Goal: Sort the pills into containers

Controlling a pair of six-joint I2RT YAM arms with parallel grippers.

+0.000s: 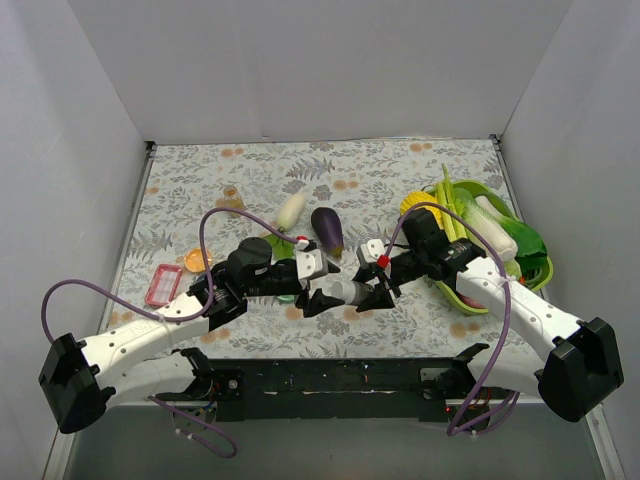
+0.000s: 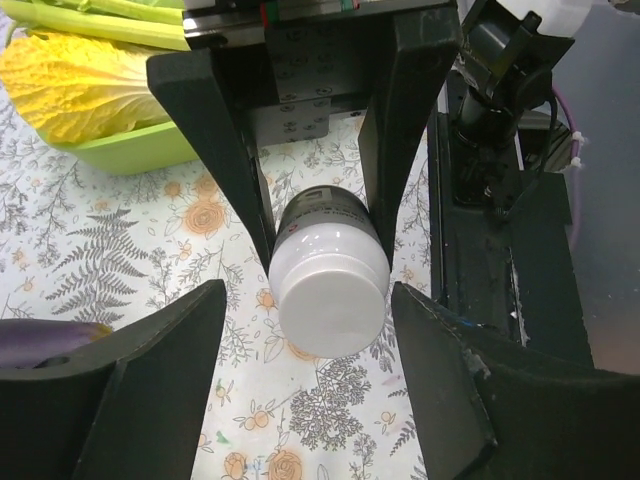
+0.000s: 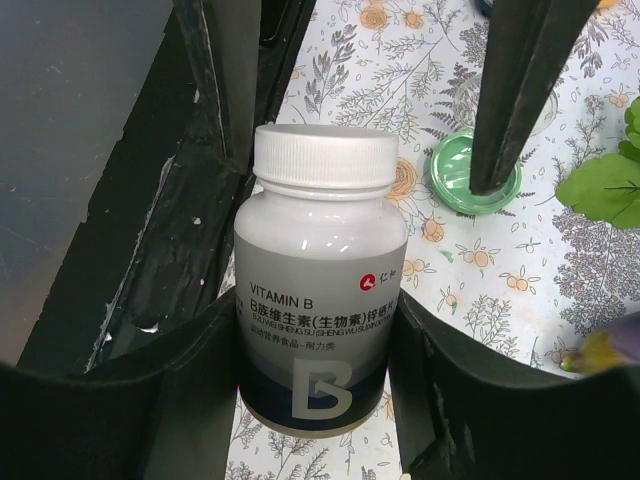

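A white pill bottle (image 3: 320,300) labelled "VITAMIN B", cap on, is held level above the table between both arms (image 1: 347,291). My right gripper (image 3: 320,385) is shut on its body (image 1: 370,285). My left gripper (image 2: 310,400) is open, its jaws wide on either side of the white cap (image 2: 330,295) without touching it (image 1: 324,285). A green dish (image 3: 475,170) lies on the cloth beyond the bottle and is half hidden under the left arm in the top view (image 1: 287,297). An orange dish (image 1: 197,260) lies at the left. Only the edge of the blue dish is in view, and loose pills are out of view.
A pink rectangular box (image 1: 163,285) lies by the orange dish. An eggplant (image 1: 327,230) and a white radish (image 1: 290,210) lie behind the grippers. A lime-green tray (image 1: 535,270) of vegetables stands at the right, with cabbage (image 2: 80,85) in it.
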